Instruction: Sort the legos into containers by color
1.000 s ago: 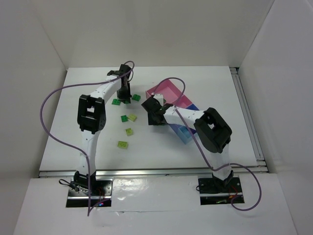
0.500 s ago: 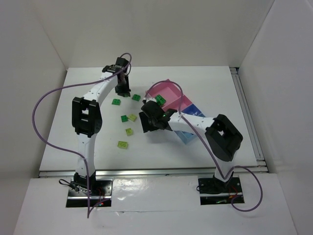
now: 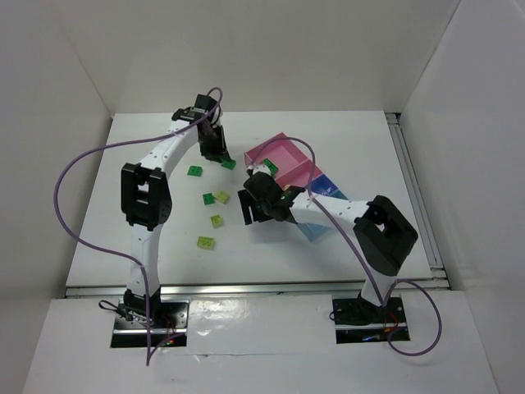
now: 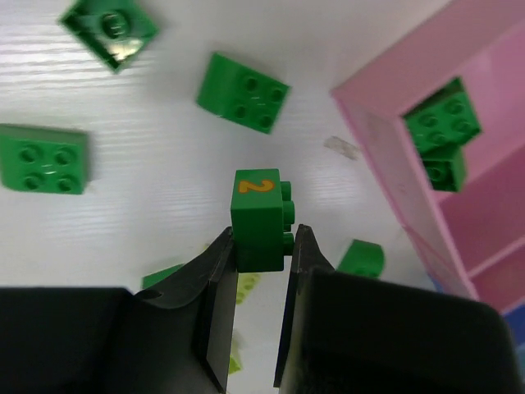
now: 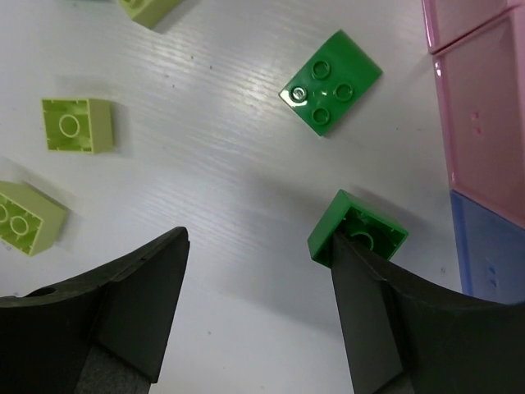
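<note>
Carrying the dark green brick [image 4: 260, 217], pinched in the left fingers [image 4: 215, 304] beside the pink bin [image 4: 385, 148], fully over its wall before releasing seems wise; the right fingers [image 5: 139, 287] stand spread.

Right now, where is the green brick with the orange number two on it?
Left wrist view, centre: the numbered green brick is pinched in the left end effector, beside the wall of the pink bin.

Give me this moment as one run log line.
left gripper: shut on numbered green brick | right gripper: open, empty | pink bin: green bricks inside
</note>
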You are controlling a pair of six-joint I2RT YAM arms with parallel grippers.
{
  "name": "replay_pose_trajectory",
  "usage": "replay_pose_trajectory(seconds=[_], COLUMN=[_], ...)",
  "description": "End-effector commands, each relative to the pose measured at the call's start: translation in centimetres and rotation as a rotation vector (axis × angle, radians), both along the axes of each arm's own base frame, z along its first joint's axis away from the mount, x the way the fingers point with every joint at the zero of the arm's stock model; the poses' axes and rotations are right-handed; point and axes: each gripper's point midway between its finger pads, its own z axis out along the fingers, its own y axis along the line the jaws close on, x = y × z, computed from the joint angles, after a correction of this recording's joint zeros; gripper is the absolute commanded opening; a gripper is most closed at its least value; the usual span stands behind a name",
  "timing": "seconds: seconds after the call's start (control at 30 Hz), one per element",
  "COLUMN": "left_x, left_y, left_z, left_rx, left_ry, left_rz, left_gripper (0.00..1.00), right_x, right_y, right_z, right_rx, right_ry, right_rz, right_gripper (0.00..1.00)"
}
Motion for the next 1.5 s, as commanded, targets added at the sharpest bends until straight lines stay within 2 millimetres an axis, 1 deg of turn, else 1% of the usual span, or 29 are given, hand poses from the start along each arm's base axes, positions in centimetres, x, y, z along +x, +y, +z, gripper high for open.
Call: replay_pose_trajectory(seconds=[0.0,0.07,0.1,0.17,0.2,0.23,0.27,0.37,0.4,0.43,0.5,0.53,0.57,0.6,0.7,0.73,0.9,0.93,0.97,1.0,1.1,1.13,1.2,1.23,1.27,1.3,1.37,1.43,1.47], left_x=[0.9,0.6,1.2,0.8,1.0,1.2,1.4,1.5,1.7,1.7,1.9,2.0,1.9,1.9,2.1,2.1,1.8,1.6,1.2,0.8,0.9,0.7,1.0,0.6,0.8,0.6,0.4,0.1,0.1], left_y=[-5.1,-8.0,-8.8,-11.3,-12.1,-13.0,-13.9,-15.2,-15.3,-15.8,-15.9,-16.0,-16.5,-16.5,-16.5,-16.5,-16.0,-15.9,-15.7,-15.6,-13.3,-12.9,-11.4,-10.9,-9.9,-10.0,-8.6,-7.8,-7.5], left_z=[6.3,6.5,7.0,8.4,7.9,8.4,8.2,7.8,7.7,6.6,6.0,6.5,6.1,6.1,7.0,7.0,10.1,9.9,11.1,11.2,12.9,13.4,14.0,14.4,14.2,13.9,14.7,14.1,13.8], left_rx=[-0.19,-0.283,-0.328,-0.45,-0.489,-0.548,-0.565,-0.577,-0.578,-0.566,-0.568,-0.574,-0.574,-0.574,-0.573,-0.573,-0.56,-0.553,-0.558,-0.551,-0.547,-0.554,-0.558,-0.558,-0.554,-0.556,-0.548,-0.529,-0.504], left_ry=[-0.134,-0.118,-0.14,-0.137,-0.123,-0.135,-0.133,-0.119,-0.122,-0.107,-0.095,-0.102,-0.096,-0.096,-0.119,-0.119,-0.186,-0.177,-0.196,-0.191,-0.224,-0.226,-0.237,-0.237,-0.234,-0.226,-0.242,-0.23,-0.241], left_rz=[-0.106,-0.148,-0.164,-0.217,-0.229,-0.262,-0.273,-0.277,-0.278,-0.276,-0.267,-0.263,-0.271,-0.271,-0.271,-0.271,-0.288,-0.292,-0.296,-0.301,-0.277,-0.276,-0.255,-0.258,-0.238,-0.251,-0.239,-0.226,-0.23], left_gripper=[0.0,0.0,0.0,0.01,0.04,0.05,0.05,0.11,0.15,0.17,0.33,0.42,0.51,0.64,0.76,0.76,0.81,0.81,0.81,0.81,0.81,0.81,0.81,0.81,0.86,0.87,0.91,0.92,0.92], right_x=[-0.2,-0.6,-0.5,-0.8,-0.8,-1.1,-1.1,-1.2,-1.3,-1.3,-1.2,-1.0,-1.2,-1.0,-1.0,-1.0,-0.5,-0.2,0.1,0.7,2.7,3.1,3.0,2.8,2.6,2.3,1.3,0.6,0.6], right_y=[0.1,0.4,0.3,0.5,0.5,0.5,0.8,0.4,0.2,-0.1,-0.1,-0.3,-0.4,-0.6,-0.6,-0.6,-1.1,-1.2,-1.5,-1.9,-3.3,-4.0,-3.8,-3.9,-3.5,-3.5,-2.8,-2.9,-2.8], right_z=[2.1,2.2,1.7,1.7,1.4,1.5,2.4,1.9,1.7,1.6,2.1,2.5,2.2,2.6,3.4,3.4,5.9,6.9,8.0,8.8,10.4,9.8,8.0,7.2,5.9,5.1,3.7,2.0,2.0], right_rx=[0.074,0.096,0.095,0.089,0.077,0.09,0.129,0.133,0.121,0.11,0.114,0.117,0.11,0.111,0.127,0.127,0.157,0.166,0.175,0.18,0.182,0.165,0.122,0.096,0.078,0.064,0.065,0.042,0.051], right_ry=[-0.039,-0.029,-0.012,0.013,0.016,0.018,-0.009,-0.002,0.001,0.002,-0.012,-0.025,-0.019,-0.034,-0.048,-0.048,-0.109,-0.133,-0.163,-0.186,-0.219,-0.179,-0.127,-0.103,-0.076,-0.05,-0.006,0.028,0.034], right_rz=[0.001,0.021,0.02,0.044,0.05,0.06,0.068,0.066,0.072,0.066,0.06,0.053,0.053,0.044,0.044,0.044,0.009,-0.003,-0.019,-0.042,-0.107,-0.114,-0.106,-0.092,-0.09,-0.082,-0.08,-0.083,-0.094], right_gripper=[0.76,0.76,0.76,0.78,0.83,0.87,0.93,0.97,0.97,0.97,0.97,0.97,0.97,0.97,0.95,0.95,0.83,0.82,0.78,0.75,0.65,0.65,0.65,0.73,0.76,0.79,0.83,0.83,0.83])
